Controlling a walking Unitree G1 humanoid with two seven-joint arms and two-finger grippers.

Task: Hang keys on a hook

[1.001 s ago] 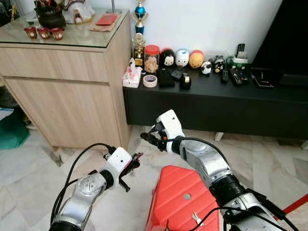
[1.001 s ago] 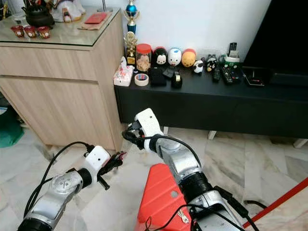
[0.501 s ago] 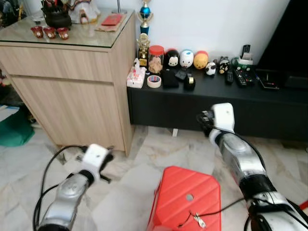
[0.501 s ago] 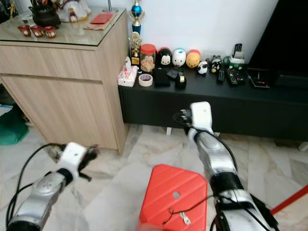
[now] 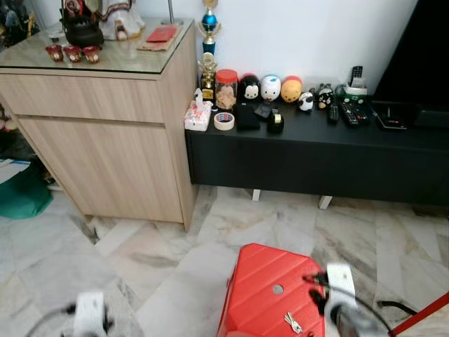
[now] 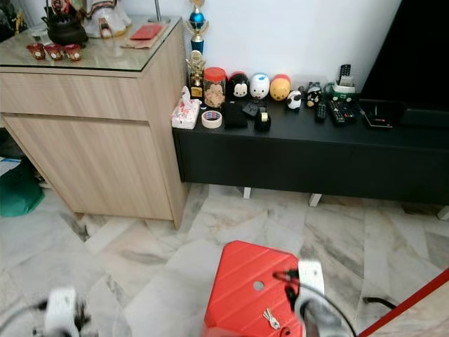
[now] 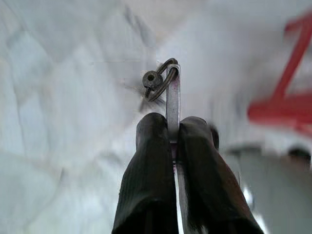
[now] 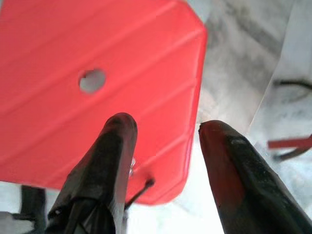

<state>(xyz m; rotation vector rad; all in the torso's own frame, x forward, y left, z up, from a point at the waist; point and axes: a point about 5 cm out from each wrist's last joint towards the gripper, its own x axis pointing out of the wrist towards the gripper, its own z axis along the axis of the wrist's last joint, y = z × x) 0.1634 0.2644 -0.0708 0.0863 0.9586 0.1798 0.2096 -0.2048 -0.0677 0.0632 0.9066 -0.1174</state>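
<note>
Evenly and brightly lit, soft daylight, faint shadows under the black TV bench. Pale glare on the cabinet's glass top. Sharp across the far room; heavy motion blur on both arms low in the head views. Smeared marble floor behind the crisp left tool; washed-out white beside the red stool.

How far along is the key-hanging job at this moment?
Picked up: the left gripper is shut on a metal hook with its ring. In hand: carrying it low over the marble floor. The right gripper is open above the red stool. Left: the keys are still on the stool; hanging not started.
</note>
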